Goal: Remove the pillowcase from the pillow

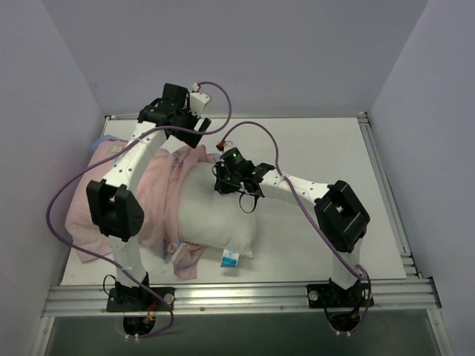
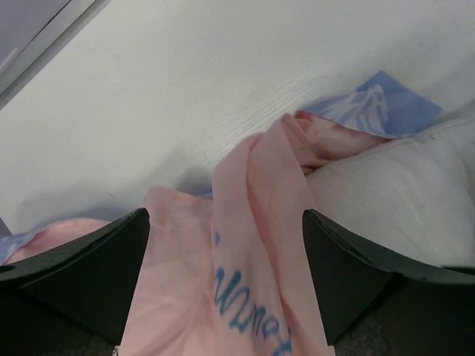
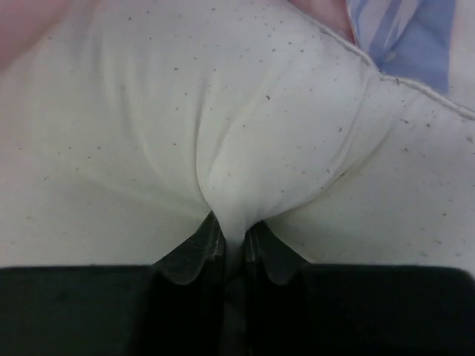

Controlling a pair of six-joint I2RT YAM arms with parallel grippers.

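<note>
Pillow (image 3: 223,111) pinched by right end effector (image 3: 234,226), pink pillowcase (image 2: 245,215) bunched alongside

Both arms at work: my left arm (image 1: 133,159) stretched forward from its elbow, and my left gripper (image 2: 223,222) pointed down with jaws wide apart. My right arm (image 1: 297,189) folded inward (elbow out to the right), my right gripper (image 3: 234,226) pinching the pillow (image 3: 223,111) between near-closed jaws.
</note>
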